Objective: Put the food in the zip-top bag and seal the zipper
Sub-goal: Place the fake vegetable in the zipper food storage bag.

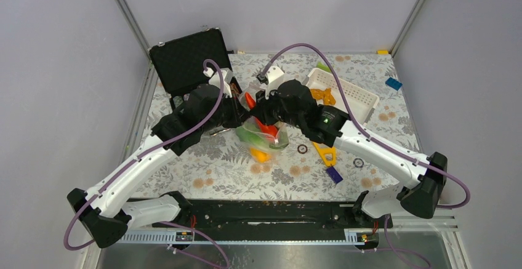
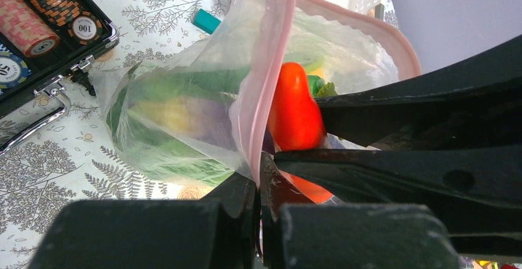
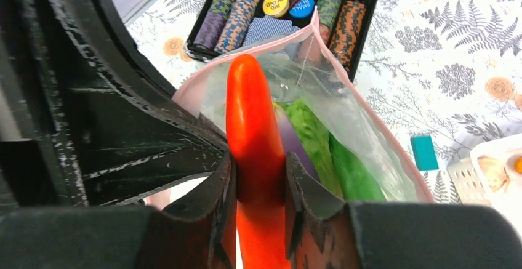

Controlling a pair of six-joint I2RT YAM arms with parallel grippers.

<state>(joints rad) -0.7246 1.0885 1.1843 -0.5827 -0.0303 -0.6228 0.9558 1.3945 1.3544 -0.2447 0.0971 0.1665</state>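
Your right gripper (image 3: pixel 257 180) has its two dark fingers (image 3: pixel 215 207) pressed tight on the long red plastic toy chili (image 3: pixel 249 109). The chili is at the open mouth of the clear floppy plastic bag with the pink edge (image 3: pixel 363 127), partly past the rim. Your left gripper (image 2: pixel 258 186) is squeezed together on the thin pink zipper strip (image 2: pixel 266 66) and holds that side of the mouth up. The bag hangs between your two arms, over the middle of the flowery table (image 1: pixel 215 176).

Inside the bag you can see a green toy lettuce leaf (image 3: pixel 311 140), a long green toy vegetable (image 3: pixel 357 170) and a purple one (image 2: pixel 203 118). So a good part of the job looks done.

Here is what is left. The chili is not let go yet. An orange lumpy toy piece (image 1: pixel 321 95) sits in the white lattice plastic basket (image 1: pixel 363 100), well apart from the bag. The zipper is wide open, so the sealing has not begun. Near the bag lies the black case of poker chips (image 3: pixel 289 4).
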